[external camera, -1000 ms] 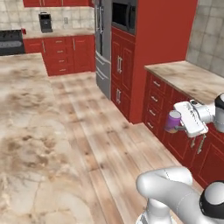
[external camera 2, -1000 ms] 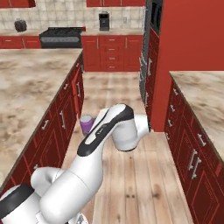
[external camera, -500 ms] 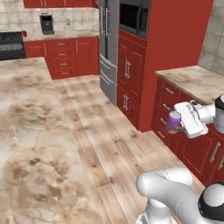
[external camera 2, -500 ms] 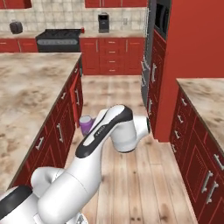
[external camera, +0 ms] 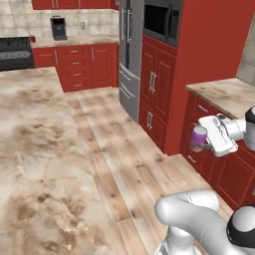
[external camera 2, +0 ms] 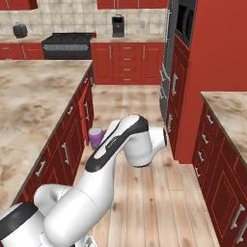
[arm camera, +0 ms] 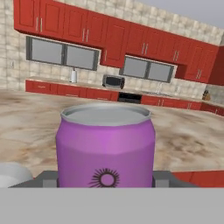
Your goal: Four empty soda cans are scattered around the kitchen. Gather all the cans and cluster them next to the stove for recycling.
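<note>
hand view: upright purple can (arm camera: 105,147), silvery top

I see a purple can (arm camera: 106,146) upright right in front of the claw (external camera: 201,144), silvery top level, a dark sunburst mark low on its side. In the base views that can (external camera: 198,138) rides in the air above the wood floor. The black stove (external camera 2: 67,45) stands far ahead of the claw, against the back wall between red cabinets.
</note>
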Available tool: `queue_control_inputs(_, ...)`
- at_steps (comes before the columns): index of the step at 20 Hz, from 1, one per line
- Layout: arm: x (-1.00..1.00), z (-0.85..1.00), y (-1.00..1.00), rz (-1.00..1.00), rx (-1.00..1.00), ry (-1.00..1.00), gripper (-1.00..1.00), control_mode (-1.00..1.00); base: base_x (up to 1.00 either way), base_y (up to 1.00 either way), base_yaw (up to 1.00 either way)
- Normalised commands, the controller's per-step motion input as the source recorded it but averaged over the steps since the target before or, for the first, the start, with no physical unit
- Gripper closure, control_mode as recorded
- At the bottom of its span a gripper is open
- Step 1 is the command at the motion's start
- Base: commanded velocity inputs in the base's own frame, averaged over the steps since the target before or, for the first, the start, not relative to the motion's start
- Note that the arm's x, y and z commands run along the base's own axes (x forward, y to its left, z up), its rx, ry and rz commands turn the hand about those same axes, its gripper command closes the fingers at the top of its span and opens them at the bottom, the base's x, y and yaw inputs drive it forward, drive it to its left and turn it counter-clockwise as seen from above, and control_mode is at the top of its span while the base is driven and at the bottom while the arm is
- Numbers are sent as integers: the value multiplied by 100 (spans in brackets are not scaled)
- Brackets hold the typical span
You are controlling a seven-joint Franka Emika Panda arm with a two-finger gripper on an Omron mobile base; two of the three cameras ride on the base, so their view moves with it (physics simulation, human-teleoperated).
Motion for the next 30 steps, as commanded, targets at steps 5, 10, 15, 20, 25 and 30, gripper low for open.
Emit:
queue_control_inputs(5,0,0,0,0,0,0,100,100,100,50,0)
queue_control_inputs(10,0,0,0,0,0,0,100,100,100,46,0)
queue_control_inputs(15,0,0,0,0,0,0,100,100,100,45,-1)
queue_control_inputs(20,0,0,0,0,0,0,100,100,100,40,-3)
queue_control_inputs(25,0,0,0,0,0,0,100,100,91,31,-4)
queue_control_inputs(30,0,0,0,0,0,0,100,100,80,26,-2)
